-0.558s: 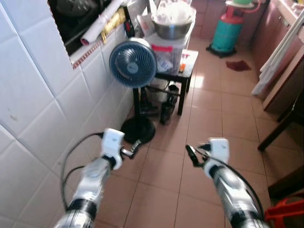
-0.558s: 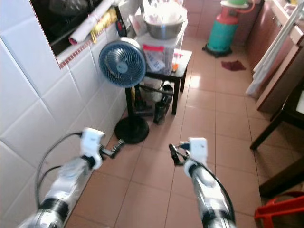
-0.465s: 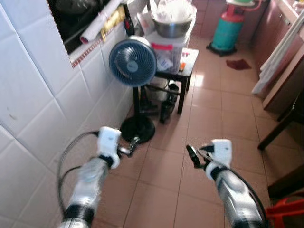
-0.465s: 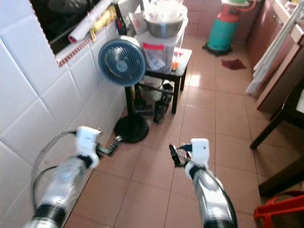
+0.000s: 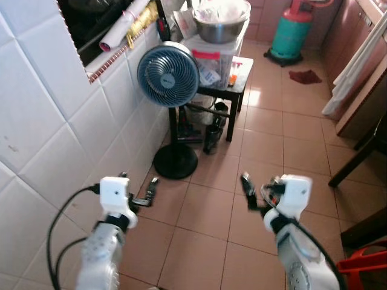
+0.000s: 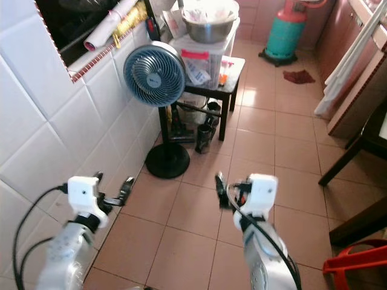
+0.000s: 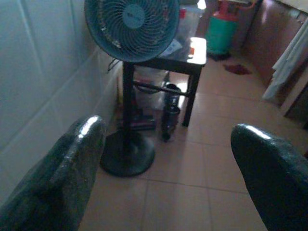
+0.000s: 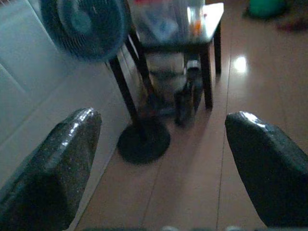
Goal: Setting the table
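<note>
Your left gripper (image 5: 144, 192): spread, empty, over floor (image 5: 272, 139) | your right gripper (image 5: 248, 188): spread, empty | ahead: blue fan (image 5: 168, 75) beside black side table (image 5: 233, 84), at tiled wall (image 5: 48, 127)

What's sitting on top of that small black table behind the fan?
On the small black table stands a clear plastic box with a metal bowl on it, and an orange item beside it. The bowl holds something white; the box's contents are unclear.

Two silver arms w/ black joint bands, white boxy wrist blocks, long black fingers on left gripper (image 5: 149, 192) & right gripper (image 5: 247, 192), black cables looping alongside.
</note>
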Controlling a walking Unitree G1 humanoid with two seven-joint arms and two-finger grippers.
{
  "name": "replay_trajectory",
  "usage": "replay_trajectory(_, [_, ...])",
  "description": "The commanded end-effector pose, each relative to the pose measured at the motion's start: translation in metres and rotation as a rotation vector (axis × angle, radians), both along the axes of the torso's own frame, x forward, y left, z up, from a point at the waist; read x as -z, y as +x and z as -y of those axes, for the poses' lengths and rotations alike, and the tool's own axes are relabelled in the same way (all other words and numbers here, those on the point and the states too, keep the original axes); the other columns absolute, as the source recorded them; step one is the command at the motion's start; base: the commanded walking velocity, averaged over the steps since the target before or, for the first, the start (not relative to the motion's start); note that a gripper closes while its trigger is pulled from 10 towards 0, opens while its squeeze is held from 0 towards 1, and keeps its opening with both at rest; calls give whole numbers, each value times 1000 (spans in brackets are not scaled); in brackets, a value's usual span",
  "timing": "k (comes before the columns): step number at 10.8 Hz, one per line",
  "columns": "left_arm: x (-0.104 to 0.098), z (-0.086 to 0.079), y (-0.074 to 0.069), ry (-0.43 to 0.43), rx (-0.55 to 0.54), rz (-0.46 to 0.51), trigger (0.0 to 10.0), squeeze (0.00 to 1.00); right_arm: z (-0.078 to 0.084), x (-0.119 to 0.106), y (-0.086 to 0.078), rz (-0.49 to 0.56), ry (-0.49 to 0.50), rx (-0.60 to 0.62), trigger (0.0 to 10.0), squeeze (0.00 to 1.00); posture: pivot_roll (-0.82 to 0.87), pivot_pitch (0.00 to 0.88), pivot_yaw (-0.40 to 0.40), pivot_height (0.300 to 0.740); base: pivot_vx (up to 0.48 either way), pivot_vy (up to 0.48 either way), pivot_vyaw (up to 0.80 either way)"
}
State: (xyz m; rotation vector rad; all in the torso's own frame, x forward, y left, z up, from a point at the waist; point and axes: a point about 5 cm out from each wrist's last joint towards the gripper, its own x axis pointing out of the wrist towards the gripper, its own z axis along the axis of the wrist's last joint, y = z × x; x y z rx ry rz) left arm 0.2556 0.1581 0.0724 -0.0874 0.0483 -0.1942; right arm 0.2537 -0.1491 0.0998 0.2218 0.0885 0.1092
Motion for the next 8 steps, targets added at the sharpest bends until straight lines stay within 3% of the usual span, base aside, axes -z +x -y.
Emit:
replay_trajectory(1, [-6, -8, -2, 18, -7, 6, 10000, 0, -1, -10, -6, 45, -73, 5, 10000, 0, 85, 91, 8, 740, 0, 0, 0])
replay_trajectory(3, [-1, -10, -16, -12, 60, -70, 10000, 0, 4, -7, -23, 23, -117, -4, 10000, 0, 70, 103, 16, 740, 0, 0, 0])
replay_trajectory(5, [-4, -5, -9, 5, 107, -66, 10000, 0, 16, -12, -27, 14, -135, 14, 10000, 0, 53, 105, 13, 740, 0, 0, 0])
replay_trajectory(7, [-9, 8, -7, -61, 162, -107, 10000, 0, 20, -10, -25, -16, -152, 27, 10000, 0, 49, 101, 8, 740, 0, 0, -609])
replay_trajectory(8, [-10, 10, -6, -29, 166, -96, 10000, 0, 19, -12, -23, -12, -149, 28, 10000, 0, 49, 101, 6, 740, 0, 0, -800])
